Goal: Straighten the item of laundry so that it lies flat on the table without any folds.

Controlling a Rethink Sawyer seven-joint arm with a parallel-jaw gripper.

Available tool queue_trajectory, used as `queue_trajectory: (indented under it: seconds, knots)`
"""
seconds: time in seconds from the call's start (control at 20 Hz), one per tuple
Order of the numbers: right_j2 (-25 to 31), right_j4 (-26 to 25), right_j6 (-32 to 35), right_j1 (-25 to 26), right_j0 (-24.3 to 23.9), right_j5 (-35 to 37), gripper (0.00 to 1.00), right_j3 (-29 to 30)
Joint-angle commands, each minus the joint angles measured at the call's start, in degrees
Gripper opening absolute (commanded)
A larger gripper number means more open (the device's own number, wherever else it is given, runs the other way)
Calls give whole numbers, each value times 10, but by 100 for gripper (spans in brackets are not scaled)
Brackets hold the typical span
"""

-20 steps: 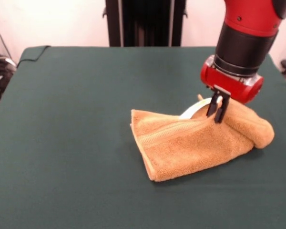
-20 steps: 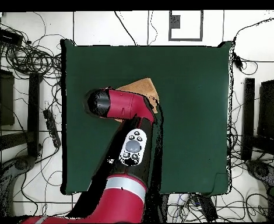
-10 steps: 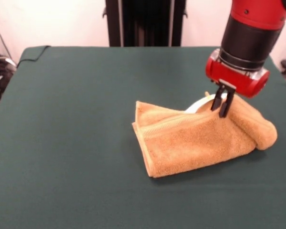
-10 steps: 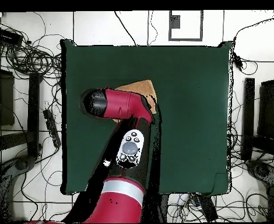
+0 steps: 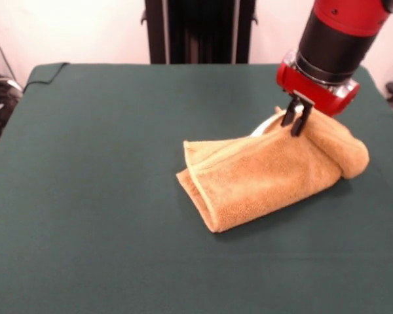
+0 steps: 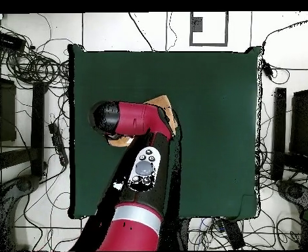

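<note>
The orange-tan towel (image 5: 268,176) lies folded over on the right half of the green table (image 5: 105,163). Its far right part is raised into a hump. My gripper (image 5: 296,124) is shut on the towel's upper fold at the back right and holds it up off the table. A white strip (image 5: 262,127), probably the label, shows just left of the fingers. In the overhead view the arm (image 6: 140,121) covers most of the towel; only a tan corner (image 6: 163,104) and a small bit (image 6: 120,139) show. The gripper itself is hidden there.
The robot's black pedestal (image 5: 198,29) stands at the table's far edge. Cables (image 5: 0,91) lie on the floor off the table's left side. In the overhead view, cables and dark stands (image 6: 25,98) surround the table.
My gripper has risen and moved slightly toward the far side with the towel's fold in it. The towel's right hump lifted and its near left corner dragged a little.
</note>
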Motion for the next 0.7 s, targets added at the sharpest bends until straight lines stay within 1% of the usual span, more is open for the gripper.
queue_trajectory:
  seconds: [0.05, 0.25, 0.45, 0.7]
  knots:
    - [36, -44, -31, -25, -11, 56, 0, 71]
    - [40, -68, -47, -46, -26, 56, 0, 92]
    - [39, -96, -52, -52, -31, 69, 0, 85]
    - [49, -113, -51, -56, -41, 90, 0, 73]
